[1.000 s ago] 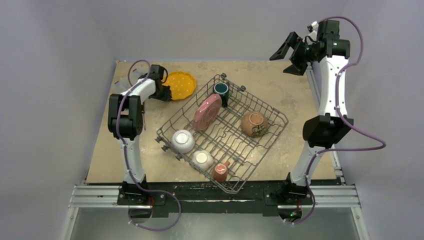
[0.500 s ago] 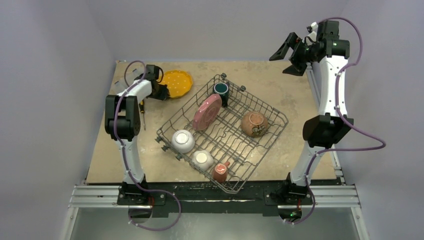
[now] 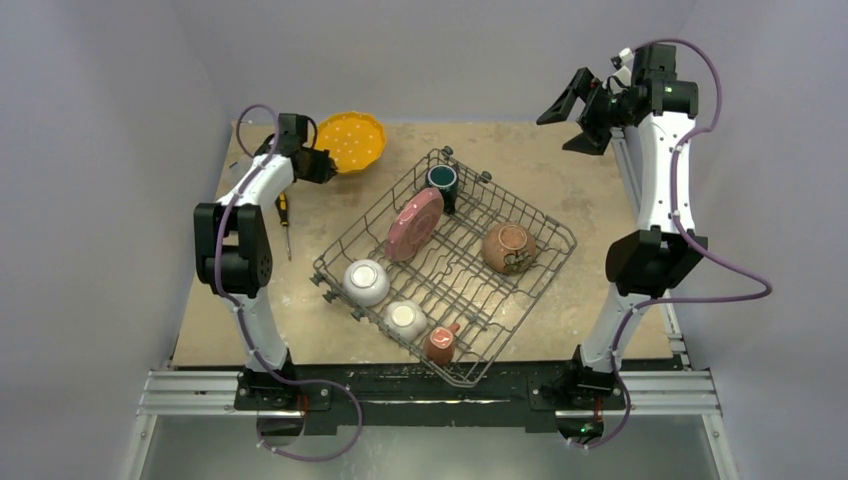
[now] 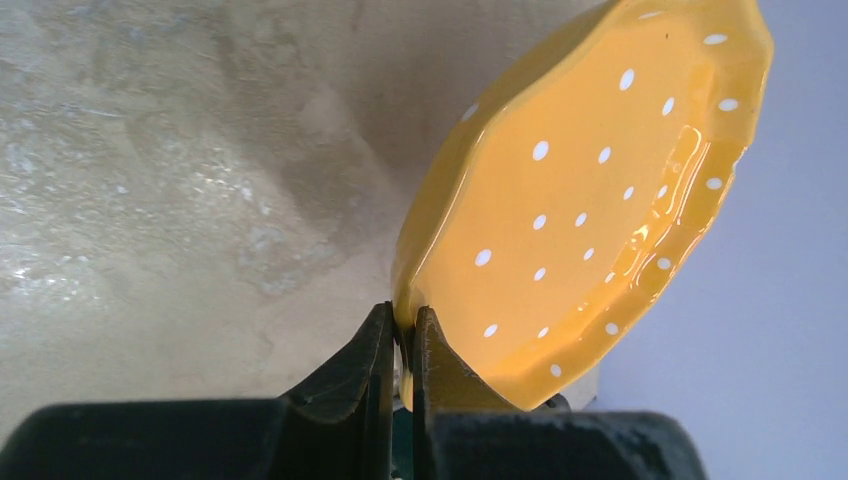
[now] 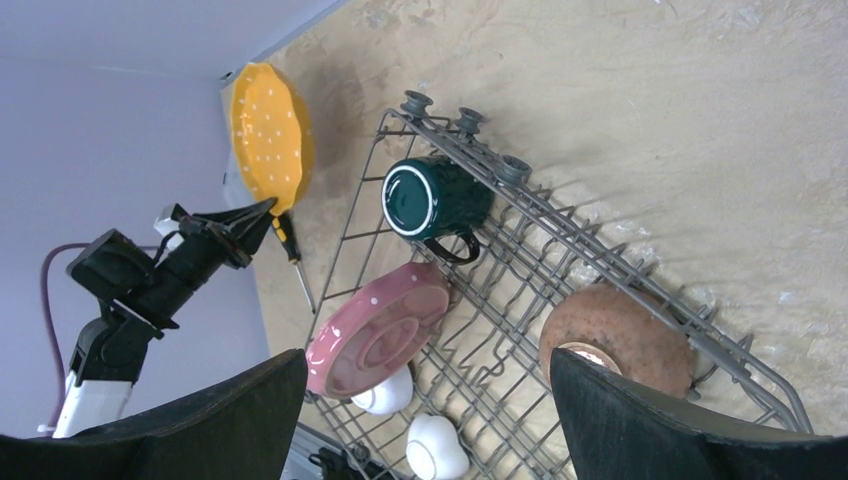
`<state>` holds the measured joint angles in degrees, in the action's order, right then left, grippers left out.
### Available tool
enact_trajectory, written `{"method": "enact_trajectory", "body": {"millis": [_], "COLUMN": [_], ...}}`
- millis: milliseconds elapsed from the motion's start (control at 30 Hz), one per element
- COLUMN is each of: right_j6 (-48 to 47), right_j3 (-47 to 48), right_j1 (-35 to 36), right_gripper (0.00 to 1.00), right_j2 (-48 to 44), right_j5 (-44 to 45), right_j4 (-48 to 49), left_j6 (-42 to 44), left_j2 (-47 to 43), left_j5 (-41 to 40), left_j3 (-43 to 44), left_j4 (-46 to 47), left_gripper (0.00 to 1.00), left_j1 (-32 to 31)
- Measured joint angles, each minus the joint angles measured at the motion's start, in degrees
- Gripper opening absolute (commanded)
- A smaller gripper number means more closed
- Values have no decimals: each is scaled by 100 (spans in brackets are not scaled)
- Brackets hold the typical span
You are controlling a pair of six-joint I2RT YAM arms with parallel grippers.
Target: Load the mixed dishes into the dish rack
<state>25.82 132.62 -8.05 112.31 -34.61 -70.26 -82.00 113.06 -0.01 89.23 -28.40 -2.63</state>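
Observation:
My left gripper (image 3: 312, 163) is shut on the rim of the yellow white-dotted plate (image 3: 350, 141) and holds it tilted above the far left of the table; the pinch shows in the left wrist view (image 4: 404, 325). The grey wire dish rack (image 3: 540, 275) holds the pink dotted plate (image 3: 414, 224) on edge, the dark teal mug (image 3: 442, 182), the brown bowl (image 3: 508, 248), the white bowl (image 3: 366, 281), the small floral bowl (image 3: 405, 319) and the red-and-white mug (image 3: 441, 343). My right gripper (image 3: 570, 108) is open and empty, raised at the far right.
A screwdriver (image 3: 284, 222) with a yellow-black handle lies on the table left of the rack, below the lifted plate. The back wall is close behind the plate. The table's left and far edges are near the left arm.
My left gripper has lifted the yellow plate off the table and tilted it up toward the back wall. The right arm has hardly moved.

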Motion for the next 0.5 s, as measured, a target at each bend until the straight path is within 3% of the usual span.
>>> {"method": "enact_trajectory", "body": {"millis": [500], "right_j6": [2], "right_j3": [-98], "right_j1": [11], "right_gripper": [94], "right_j2": [-22], "right_j5": [-177], "right_j4": [-42], "left_j6": [11], "left_j2": [-319], "left_j5": [448], "left_j3": [-96], "left_j4": [409], "left_gripper": [0], "left_j1": [-13]}}
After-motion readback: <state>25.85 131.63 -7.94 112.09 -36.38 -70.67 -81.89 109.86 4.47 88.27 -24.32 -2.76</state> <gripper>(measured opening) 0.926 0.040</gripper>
